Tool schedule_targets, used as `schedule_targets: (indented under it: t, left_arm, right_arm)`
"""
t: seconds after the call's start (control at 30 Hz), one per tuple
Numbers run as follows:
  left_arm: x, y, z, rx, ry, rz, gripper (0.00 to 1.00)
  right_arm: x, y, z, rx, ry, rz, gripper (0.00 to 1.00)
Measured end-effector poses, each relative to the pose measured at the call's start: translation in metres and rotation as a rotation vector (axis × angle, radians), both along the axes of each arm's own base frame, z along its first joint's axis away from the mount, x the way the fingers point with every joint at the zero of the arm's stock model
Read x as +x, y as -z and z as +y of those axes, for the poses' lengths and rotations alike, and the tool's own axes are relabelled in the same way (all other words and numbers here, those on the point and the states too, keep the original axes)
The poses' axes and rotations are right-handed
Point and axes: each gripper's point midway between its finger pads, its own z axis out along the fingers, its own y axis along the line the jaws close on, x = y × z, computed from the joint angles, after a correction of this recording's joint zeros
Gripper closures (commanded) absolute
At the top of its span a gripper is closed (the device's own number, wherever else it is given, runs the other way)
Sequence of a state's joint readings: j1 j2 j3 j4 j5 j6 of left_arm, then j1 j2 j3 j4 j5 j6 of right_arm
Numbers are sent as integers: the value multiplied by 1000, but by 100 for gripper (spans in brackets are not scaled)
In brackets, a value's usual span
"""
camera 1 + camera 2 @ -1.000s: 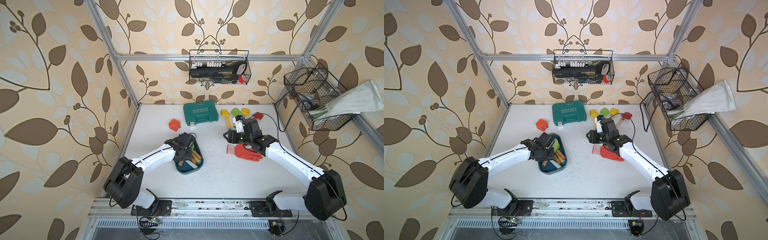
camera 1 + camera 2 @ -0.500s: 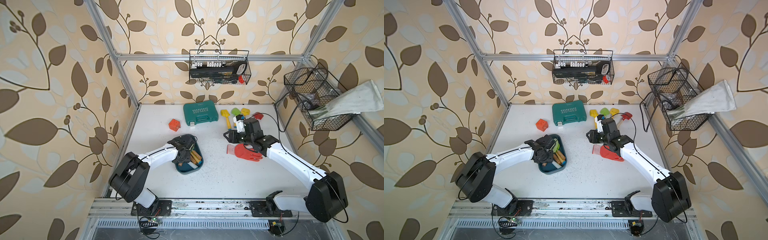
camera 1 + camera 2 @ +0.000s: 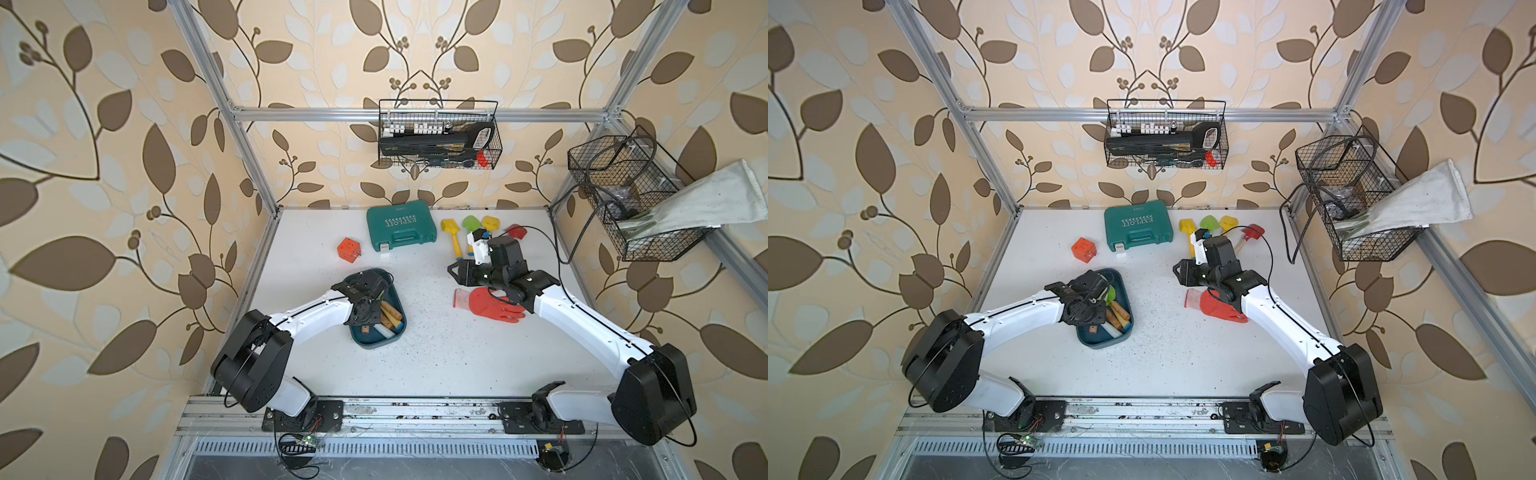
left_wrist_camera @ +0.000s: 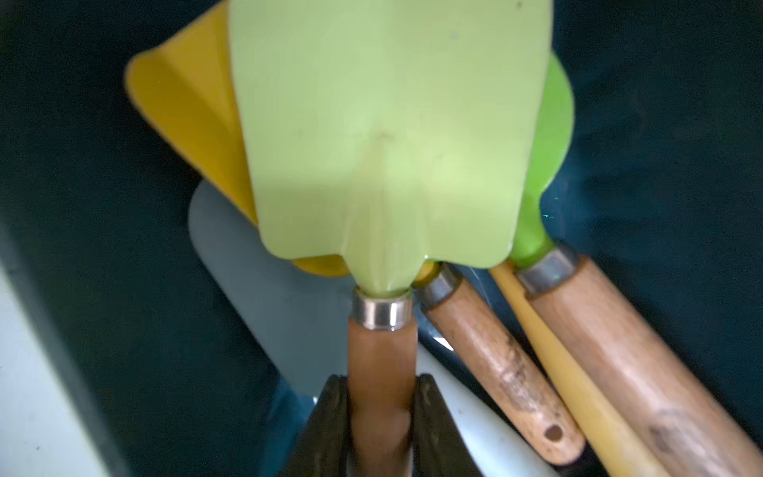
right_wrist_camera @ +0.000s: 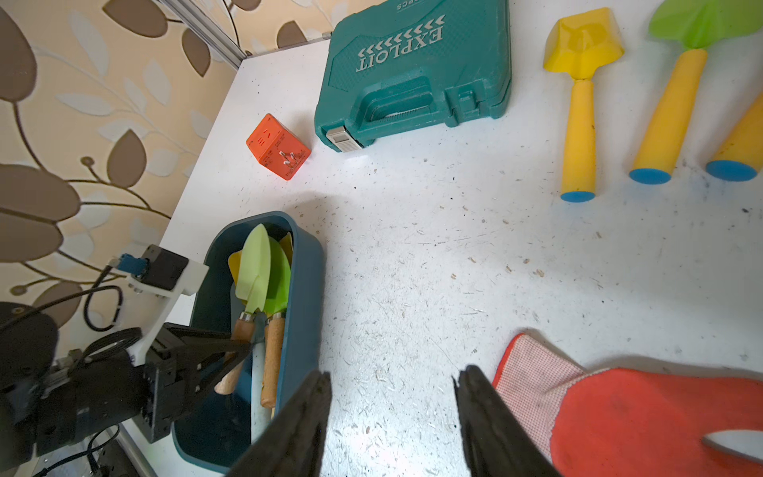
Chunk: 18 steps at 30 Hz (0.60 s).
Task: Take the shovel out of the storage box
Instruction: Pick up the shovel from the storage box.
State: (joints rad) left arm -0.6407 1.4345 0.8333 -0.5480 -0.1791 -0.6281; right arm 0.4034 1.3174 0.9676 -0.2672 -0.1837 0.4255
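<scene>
Shovel [image 4: 384, 136] handle betw L jaws, clamped (in storage box [image 5: 305, 289]) | R jaws apart

The green hard case [image 5: 413, 74], far and centre, carries the white word "EXPLOIT" beside a row of chevrons. Print on the orange cube [image 5: 278, 146] is too small to read.

Storage box [image 3: 376, 343]: dark teal plastic tub, rounded-rect., shallow, plain walls, sits upright. The shovel [image 4: 384, 136] has a pale green pointed blade, metal ferrule and wooden handle. It lies inside the box on top of other tools [image 4: 495, 363], blade twd. far end. Handle is clamped just behind the ferrule by the left gripper [image 4: 382, 396].
</scene>
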Motion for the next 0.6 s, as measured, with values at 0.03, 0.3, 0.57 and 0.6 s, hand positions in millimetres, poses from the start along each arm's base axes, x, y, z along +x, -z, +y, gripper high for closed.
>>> schedule_targets:
  t: [0.03, 0.3, 0.57, 0.6]
  left_arm:
    - [1, -6, -1, -13, 1, -16, 85]
    - [11, -44, -16, -121, 17, -110, 95]
    - [50, -126, -57, -274, 92, -299, 100]
    - [57, -140, -64, -302, 109, -340, 100]
  right_arm:
    - [0, 0, 0, 0, 0, 0, 48]
    - [-1, -4, 0, 5, -1, -11, 48]
    - [-12, -15, 4, 57, -37, -61, 47]
    - [-13, -18, 5, 72, -47, -72, 46]
